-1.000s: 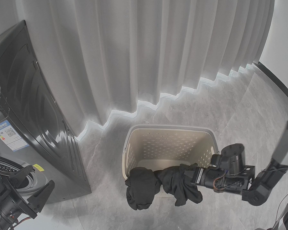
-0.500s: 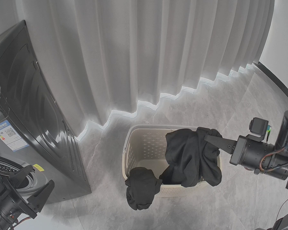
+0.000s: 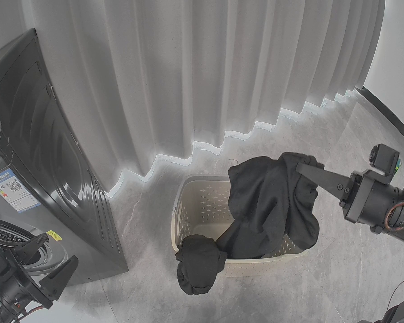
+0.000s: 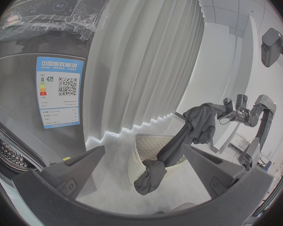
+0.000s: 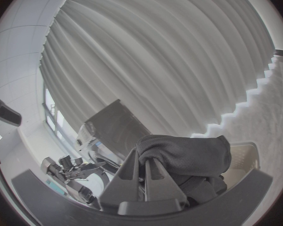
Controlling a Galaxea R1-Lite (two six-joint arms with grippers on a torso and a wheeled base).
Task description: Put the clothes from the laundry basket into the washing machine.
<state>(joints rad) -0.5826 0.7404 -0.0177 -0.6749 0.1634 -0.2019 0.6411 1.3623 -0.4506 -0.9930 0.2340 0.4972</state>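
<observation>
The black garment (image 3: 269, 202) hides much of the laundry basket (image 3: 201, 208); the washing machine (image 3: 40, 158) is cut off

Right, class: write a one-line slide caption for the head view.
Right end effector holds a black garment above the cream laundry basket, one end draped over its near rim.

A black garment (image 3: 269, 202), pinched at its top by the right gripper (image 3: 306, 166), hangs bunched above the cream perforated laundry basket (image 3: 202, 202). Its lower end drapes over the near rim. The dark grey washing machine (image 3: 40, 149) stands well left.
</observation>
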